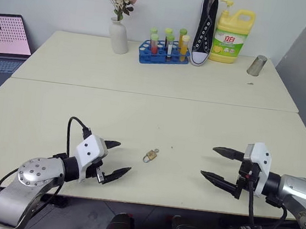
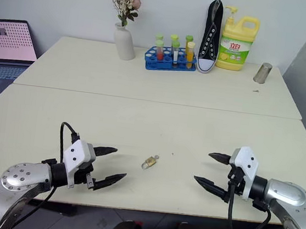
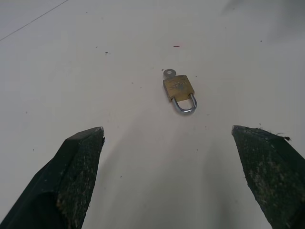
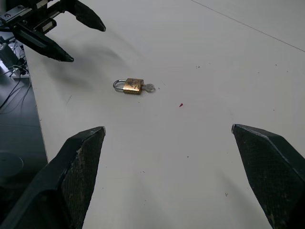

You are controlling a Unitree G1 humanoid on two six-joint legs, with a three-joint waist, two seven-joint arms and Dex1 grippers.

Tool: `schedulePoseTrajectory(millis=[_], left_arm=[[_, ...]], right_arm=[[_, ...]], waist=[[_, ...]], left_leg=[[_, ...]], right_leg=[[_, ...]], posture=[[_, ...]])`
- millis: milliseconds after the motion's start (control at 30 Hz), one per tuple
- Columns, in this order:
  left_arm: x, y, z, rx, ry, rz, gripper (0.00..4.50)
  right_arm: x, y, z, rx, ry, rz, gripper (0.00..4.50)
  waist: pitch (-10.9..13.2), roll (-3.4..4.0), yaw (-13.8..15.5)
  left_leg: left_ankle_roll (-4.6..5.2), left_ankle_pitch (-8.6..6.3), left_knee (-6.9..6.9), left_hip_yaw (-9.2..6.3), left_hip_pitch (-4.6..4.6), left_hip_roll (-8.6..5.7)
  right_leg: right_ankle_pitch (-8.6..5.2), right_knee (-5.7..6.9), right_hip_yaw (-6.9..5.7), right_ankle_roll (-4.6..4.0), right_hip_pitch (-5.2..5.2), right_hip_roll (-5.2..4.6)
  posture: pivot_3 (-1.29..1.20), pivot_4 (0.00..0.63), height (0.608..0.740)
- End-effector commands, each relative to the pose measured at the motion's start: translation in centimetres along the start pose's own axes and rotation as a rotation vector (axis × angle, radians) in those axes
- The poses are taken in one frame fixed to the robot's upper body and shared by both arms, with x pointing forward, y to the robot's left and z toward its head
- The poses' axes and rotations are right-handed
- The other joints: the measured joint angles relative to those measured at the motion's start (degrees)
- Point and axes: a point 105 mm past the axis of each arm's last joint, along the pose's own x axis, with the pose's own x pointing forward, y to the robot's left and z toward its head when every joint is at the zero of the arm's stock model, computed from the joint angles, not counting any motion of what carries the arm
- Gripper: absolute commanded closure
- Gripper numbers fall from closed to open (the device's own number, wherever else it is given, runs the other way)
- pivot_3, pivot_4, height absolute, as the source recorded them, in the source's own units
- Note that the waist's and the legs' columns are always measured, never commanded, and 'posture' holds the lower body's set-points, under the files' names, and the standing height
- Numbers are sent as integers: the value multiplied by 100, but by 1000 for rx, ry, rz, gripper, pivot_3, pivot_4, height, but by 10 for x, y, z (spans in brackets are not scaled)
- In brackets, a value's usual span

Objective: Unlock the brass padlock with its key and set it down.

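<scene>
Brass padlock (image 1: 149,156) lying flat on the pale surface (image 1: 141,119) near its near edge, roughly midway between the two hands and touched by neither. Silver shackle seated in the body, pointing toward the near-left. Key (image 1: 155,151) seated in the base of the padlock, ring head projecting toward the far-right; both items resting on the surface as one piece. Left hand (image 1: 116,158) held low at the near left, fingers spread wide, nothing between them, tips aimed rightward at the padlock but well apart from it. Right hand (image 1: 217,164) held at the near right, fingers likewise spread wide and empty, tips aimed leftward, farther from the padlock than the left hand. Along the far edge of the surface, left to right: white vase (image 1: 118,36) with dried flowers, blue rack of coloured tubes (image 1: 163,52), black-and-white sneaker (image 1: 205,29) propped upright, yellow detergent bottle (image 1: 232,35), small metal cup (image 1: 256,65). Laptop (image 1: 4,39) with pink screen off the far left of the surface. Seam running left to right across the surface, beyond the padlock.
</scene>
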Motion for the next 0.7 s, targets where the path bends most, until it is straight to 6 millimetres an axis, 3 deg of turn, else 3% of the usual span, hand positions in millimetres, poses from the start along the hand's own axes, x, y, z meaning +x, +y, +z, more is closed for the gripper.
schedulePoseTrajectory(millis=[33, 233, 433, 533, 700], left_arm=[[3, -1, 8, 30, -34, -10, 0], [0, 5, 6, 20, -7, 60, 0], [-19, 12, 16, -47, -64, 71, 0], [-32, 23, 12, -67, -55, 99, 0], [-43, 15, 7, -56, -44, 87, 0]], right_arm=[[0, 3, 2, -23, -28, 3, 38], [6, 4, -8, -4, -43, -12, 38], [13, 0, 4, -1, -105, -57, 38], [18, -7, 9, 42, -149, -114, 38], [27, 7, 13, 55, -138, -33, 38]], waist=[[0, 0, 0], [-1, -2, -2], [-1, -2, -6], [-1, -1, -3], [-1, -1, -5]], left_leg=[[0, 0, 0, 0, 0, 0], [0, 0, -1, -2, 0, 3], [0, 0, -1, -1, 0, 4], [0, 0, -1, -3, 1, 6], [0, 0, -1, 2, 0, 2]], right_leg=[[0, 0, 0, 0, 0, 0], [0, 1, -1, 0, 0, 1], [0, 2, 0, 0, -1, 0], [-1, 2, -2, -2, -2, 1], [-2, 0, 2, -4, -2, -1]], posture=[[0, 150, 740], [0, 150, 740], [0, 150, 740], [0, 150, 740], [0, 150, 740]])
